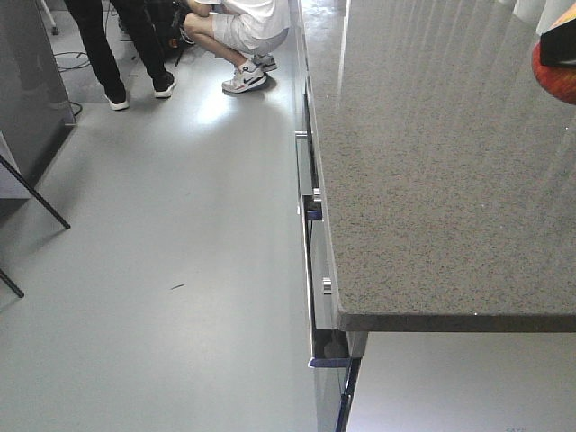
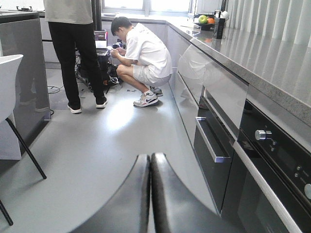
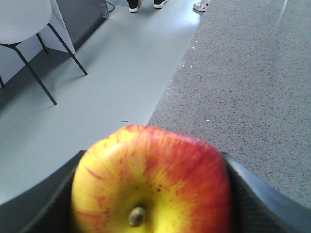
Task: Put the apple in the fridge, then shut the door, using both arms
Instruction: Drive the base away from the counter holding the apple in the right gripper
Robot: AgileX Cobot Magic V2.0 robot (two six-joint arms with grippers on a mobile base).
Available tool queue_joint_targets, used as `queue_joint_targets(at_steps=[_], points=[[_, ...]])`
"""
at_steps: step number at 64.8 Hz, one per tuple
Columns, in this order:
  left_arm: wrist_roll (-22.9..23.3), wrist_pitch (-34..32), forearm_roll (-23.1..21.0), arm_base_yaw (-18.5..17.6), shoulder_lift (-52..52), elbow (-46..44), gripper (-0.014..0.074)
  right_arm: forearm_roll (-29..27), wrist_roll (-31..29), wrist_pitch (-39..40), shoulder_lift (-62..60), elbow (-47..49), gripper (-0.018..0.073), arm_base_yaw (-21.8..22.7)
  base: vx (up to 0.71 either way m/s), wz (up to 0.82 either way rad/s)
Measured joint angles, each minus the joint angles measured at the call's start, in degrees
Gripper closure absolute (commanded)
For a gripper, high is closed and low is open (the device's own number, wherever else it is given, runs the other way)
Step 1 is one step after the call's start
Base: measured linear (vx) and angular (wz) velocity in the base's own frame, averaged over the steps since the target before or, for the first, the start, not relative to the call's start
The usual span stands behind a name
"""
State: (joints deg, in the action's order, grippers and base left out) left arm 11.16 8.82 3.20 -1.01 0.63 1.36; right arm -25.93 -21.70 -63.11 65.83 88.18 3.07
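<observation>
The right jaws clamp the shiny red-and-yellow apple point(image 3: 150, 182) above the speckled grey stone worktop point(image 3: 252, 73), seemingly for carrying, while the left jaws hang closed, empty.

- Exterior front view: mounted high, tilted down along the edge of the speckled countertop point(image 1: 432, 162) and the grey floor point(image 1: 180, 270).
- Left wrist view: low, near level, facing down the aisle over the left gripper point(image 2: 150, 162).
- Right wrist view: above the countertop, angled down, with the apple point(image 3: 150, 189) very close.
- Shared by all three views: floor and countertop. The apple also shows at the front view's right edge.
</observation>
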Motion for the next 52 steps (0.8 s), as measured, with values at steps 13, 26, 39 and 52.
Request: queue_joint_targets(at_steps=[13,26,39,52], points=[[0.0,0.0,0.0,0.0,0.0,0.0,0.0603,0.0,0.0,0.0,0.0,0.0,0.0534,0.0,0.00,0.00],[0.0,0.0,0.0,0.0,0.0,0.0,0.0603,0.0,0.0,-0.1,0.0,0.0,0.0534,0.0,0.00,0.02],[0.0,0.0,0.0,0.0,0.0,0.0,0.0603,0.0,0.0,-0.2,0.0,0.0,0.0534,0.0,-0.01,0.04],[0.0,0.0,0.0,0.0,0.0,0.0,0.0603,0.0,0.0,-0.2,0.0,0.0,0.0534,0.0,-0.01,0.05]])
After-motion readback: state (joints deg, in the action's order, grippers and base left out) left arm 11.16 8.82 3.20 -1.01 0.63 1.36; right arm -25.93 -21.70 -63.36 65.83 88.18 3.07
